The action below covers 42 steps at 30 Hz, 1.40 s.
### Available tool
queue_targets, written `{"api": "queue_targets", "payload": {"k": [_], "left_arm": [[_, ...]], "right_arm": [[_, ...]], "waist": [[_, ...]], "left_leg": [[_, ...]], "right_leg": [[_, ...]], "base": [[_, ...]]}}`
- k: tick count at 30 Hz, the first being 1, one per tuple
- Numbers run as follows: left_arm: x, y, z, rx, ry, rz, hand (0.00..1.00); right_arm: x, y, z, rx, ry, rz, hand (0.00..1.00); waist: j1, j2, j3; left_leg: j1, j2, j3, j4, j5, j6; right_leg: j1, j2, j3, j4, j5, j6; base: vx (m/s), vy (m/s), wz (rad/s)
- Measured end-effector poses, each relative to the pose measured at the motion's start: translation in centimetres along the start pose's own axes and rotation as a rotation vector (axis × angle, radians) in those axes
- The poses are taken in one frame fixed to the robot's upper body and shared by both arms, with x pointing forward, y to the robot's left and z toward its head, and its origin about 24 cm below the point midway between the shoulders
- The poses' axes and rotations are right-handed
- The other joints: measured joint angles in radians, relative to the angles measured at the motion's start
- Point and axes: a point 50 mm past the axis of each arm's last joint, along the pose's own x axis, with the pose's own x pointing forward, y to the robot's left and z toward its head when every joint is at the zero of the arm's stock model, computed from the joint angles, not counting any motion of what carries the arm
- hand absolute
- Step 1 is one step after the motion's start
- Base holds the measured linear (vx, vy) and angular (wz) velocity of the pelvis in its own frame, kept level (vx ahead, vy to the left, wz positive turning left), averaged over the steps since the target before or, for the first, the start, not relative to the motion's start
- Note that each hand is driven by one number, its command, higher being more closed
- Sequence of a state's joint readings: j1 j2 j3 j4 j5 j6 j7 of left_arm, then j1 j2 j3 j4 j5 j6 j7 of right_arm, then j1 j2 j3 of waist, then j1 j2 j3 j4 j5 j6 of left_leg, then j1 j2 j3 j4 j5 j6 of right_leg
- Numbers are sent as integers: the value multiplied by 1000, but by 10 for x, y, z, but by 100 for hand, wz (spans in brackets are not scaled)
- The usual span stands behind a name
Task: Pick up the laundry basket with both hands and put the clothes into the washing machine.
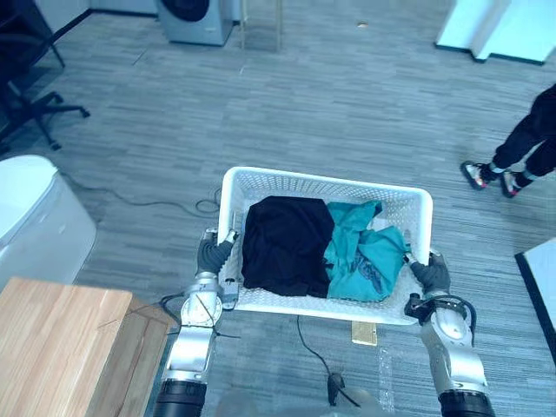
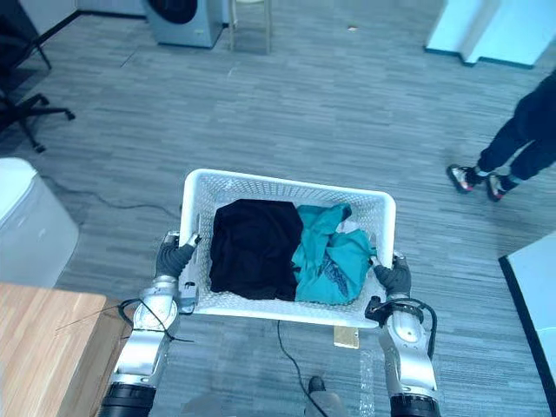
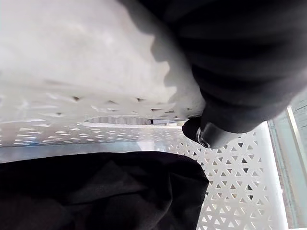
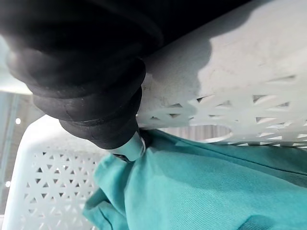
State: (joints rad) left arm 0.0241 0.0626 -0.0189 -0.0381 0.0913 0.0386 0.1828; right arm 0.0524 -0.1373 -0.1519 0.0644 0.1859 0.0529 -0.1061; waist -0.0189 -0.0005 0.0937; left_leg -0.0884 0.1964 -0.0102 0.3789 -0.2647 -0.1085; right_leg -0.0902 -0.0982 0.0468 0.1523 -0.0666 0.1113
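I hold a white perforated laundry basket [image 1: 321, 181] off the grey floor between both hands. My left hand [image 1: 211, 254] grips its left end, thumb [image 3: 206, 134] hooked over the rim [image 3: 72, 72]. At the right end my right hand [image 1: 431, 274] grips likewise, thumb [image 4: 129, 146] over the edge. A black garment [image 1: 282, 243] fills the basket's left half and a teal garment [image 1: 365, 252] lies bunched in the right half. The washing machine [image 1: 195, 19] stands far ahead, left of centre.
A person's legs [image 1: 512, 165] stand at the right. An office chair [image 1: 26, 87] is at far left, a white rounded bin [image 1: 35, 226] near left, a wooden table [image 1: 61, 347] at lower left. White furniture [image 1: 495, 26] stands far right. Open carpet lies between basket and machine.
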Motion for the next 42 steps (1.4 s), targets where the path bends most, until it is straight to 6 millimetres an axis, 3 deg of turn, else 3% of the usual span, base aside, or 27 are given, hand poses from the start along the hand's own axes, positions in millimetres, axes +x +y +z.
{"api": "queue_targets", "payload": {"k": [7,13,16,18,20,21,22,23,24,25,26,27,28,30,31,32,33,34,35,36,38,40,42], "left_arm": [[-2,0,-2,6,6,-4,100],[-6,3,-2,21,1,-7,100],[-7,4,-2,21,0,-6,100],[-10,5,-5,21,13,1,100],[-19,8,-7,0,24,21,100],[-26,11,-8,-15,28,38,100],[-27,12,-6,-23,22,45,100],[-27,10,-2,-55,-4,54,100],[-27,10,1,-68,-22,59,100],[-21,15,13,-65,-85,67,100],[-20,23,12,-35,-87,81,100],[-18,21,6,-49,-50,85,100],[-20,16,2,-65,-27,80,100],[-22,12,1,-75,-19,71,100],[-23,12,0,-75,-15,71,100],[-27,14,-5,-66,6,75,100],[-28,14,-7,-60,15,70,100],[-28,14,-8,-58,19,68,100],[-28,16,-10,-41,34,62,100],[-29,17,-11,-33,48,61,100],[-29,17,-16,-24,78,60,100],[-27,17,-13,-25,63,62,100],[-22,16,-5,-33,21,67,100]], "right_arm": [[-3,0,-5,9,15,-11,100],[-6,2,-8,18,26,-15,100],[-7,3,-8,25,26,-25,100],[-14,2,-7,20,19,-22,100],[-20,3,-2,13,-5,-14,100],[-23,4,1,-3,-23,-11,100],[-23,4,4,-9,-36,-12,100],[-21,4,13,-14,-75,-17,100],[-19,4,19,-19,-101,-13,100],[-14,11,28,5,-141,-14,100],[-14,18,27,29,-132,-6,100],[-13,17,27,9,-131,-1,100],[-9,15,23,-6,-110,-10,100],[-9,11,25,-33,-117,-12,100],[-9,11,24,-34,-114,-12,100],[-10,14,17,-37,-87,-9,100],[-10,14,13,-46,-71,-11,100],[-9,14,11,-46,-63,-14,100],[-9,17,4,-37,-29,-15,100],[-9,18,0,-35,-11,-16,100],[-9,20,-4,-54,8,-16,100],[-9,20,0,-52,-9,-14,100],[-10,20,13,-46,-67,-14,100]], "waist": [[-6,5,-25],[-1,7,-56],[1,10,-52],[6,12,-45],[5,36,-28],[7,40,-27],[7,44,-30],[14,57,-33],[21,92,-40],[41,99,-9],[54,35,-6],[48,45,13],[33,50,7],[40,52,2],[52,53,-2],[62,38,-24],[57,12,-32],[58,3,-27],[58,-21,-12],[51,-26,-9],[24,-13,-7],[24,0,-6],[6,7,-12]], "left_leg": [[53,-76,-20,-100,15,2],[59,-87,-49,-161,64,-4],[17,-75,-56,-75,64,-7],[-44,-53,-50,93,60,0],[-84,-9,-21,257,60,15],[-132,12,-6,350,87,58],[-152,4,3,360,70,65],[-167,-32,35,262,33,106],[-172,-30,47,160,0,119],[-158,-42,22,92,13,39],[-158,-67,61,110,12,22],[-214,-71,37,212,-1,12],[-273,-110,34,235,-11,33],[-320,-135,49,201,-5,43],[-314,-147,63,208,20,84],[-284,-180,101,191,3,130],[-246,-227,122,188,-27,170],[-225,-241,130,189,-37,173],[-156,-270,137,169,-55,190],[-118,-279,127,154,-62,199],[12,-282,73,81,-67,206],[119,-257,28,-11,-67,205],[208,-205,-15,-83,-87,151]], "right_leg": [[54,-80,-44,-53,21,25],[53,-91,-72,-53,20,25],[53,-78,-74,-31,-5,7],[58,-59,-74,28,-64,-2],[84,-19,-69,60,-106,-12],[106,-4,-46,34,-124,-25],[108,-7,-41,10,-124,-25],[95,-4,-15,-39,-125,-28],[63,26,-14,12,-139,-30],[-30,57,-34,302,-195,-72],[-8,30,-27,298,-278,-96],[15,30,-34,277,-292,-91],[24,2,-40,268,-302,-86],[18,-15,-35,270,-325,-75],[20,-25,-23,275,-339,-60],[42,-58,0,294,-356,-33],[-46,-84,51,539,-321,1],[-89,-93,75,649,-279,31],[-155,-100,109,857,-139,5],[-182,-104,111,938,-82,-14],[-230,-98,54,1091,-93,-53],[-267,-69,-14,1048,-148,-57],[-319,-31,-90,806,-202,-46]], "base": [[-15,114,18],[-33,-9,19],[-71,-30,11],[-112,-86,15],[-141,-88,2],[-111,-54,-10],[-33,-13,-32],[-2,-22,-39],[-32,-13,-69],[9,-105,-73],[12,-109,-46],[89,-60,11],[81,49,36],[178,127,-1],[312,211,-40],[547,203,-26],[482,153,-16],[607,161,11],[386,130,11],[497,140,35],[507,34,52],[633,-23,41],[534,-91,53]]}}
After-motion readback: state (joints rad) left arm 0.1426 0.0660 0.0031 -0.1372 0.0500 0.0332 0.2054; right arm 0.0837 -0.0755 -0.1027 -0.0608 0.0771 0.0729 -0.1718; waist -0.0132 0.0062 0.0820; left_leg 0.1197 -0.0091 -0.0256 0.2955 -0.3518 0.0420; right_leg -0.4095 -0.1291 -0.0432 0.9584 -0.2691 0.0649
